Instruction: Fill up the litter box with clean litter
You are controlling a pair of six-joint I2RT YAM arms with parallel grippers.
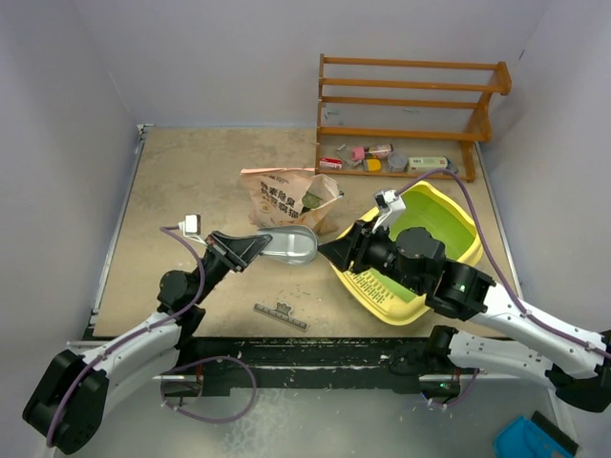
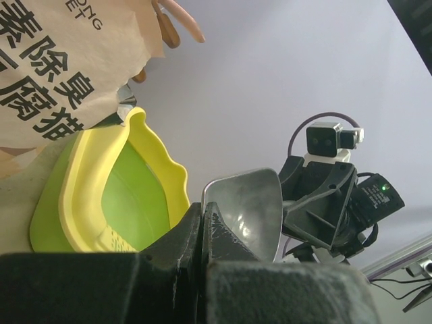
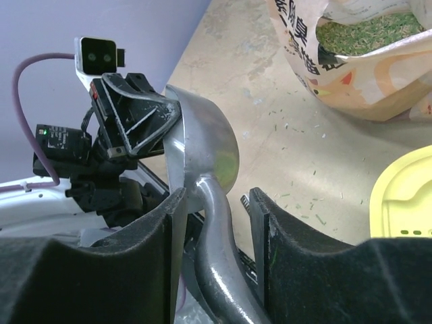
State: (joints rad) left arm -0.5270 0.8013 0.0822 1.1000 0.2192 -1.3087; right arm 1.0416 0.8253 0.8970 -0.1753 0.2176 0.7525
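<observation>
Litter box (image 1: 434, 218): yellow tray with a green floor, on the right half of the table (image 1: 191, 191). Its slotted strip runs along the near rim, and the right arm reaches across its left end (the wooden rack (image 1: 410, 105) stands well behind it). The left wrist view (image 2: 135, 196) shows it under the bag's edge, and the right wrist view (image 3: 405, 196) shows only a yellow corner.
Bag (image 1: 286, 196): tan paper with printed characters, just left of the litter box, its mouth open toward that box.
Scoop (image 1: 289, 245): silver metal, lying sideways between the two grippers in front of the bag. Its bowl (image 2: 246, 209) points to the left arm and its handle to the right arm.
Left gripper (image 1: 256, 246): fingers pressed together (image 2: 204, 226) on the thin rim of the scoop's bowl, so it holds the scoop.
Right gripper (image 1: 329, 252): fingers wide apart (image 3: 217, 197) on either side of the scoop's handle (image 3: 202, 155). A gap shows on one side, so there is no grip.
Dark bar (image 1: 280, 313): slim, flat on the table near the front edge, between the arm bases.
Clean litter (image 3: 364, 27): grey-green granules inside the bag's mouth, with a thin scatter of flecks (image 3: 304, 196) on the table between the bag and the box.
</observation>
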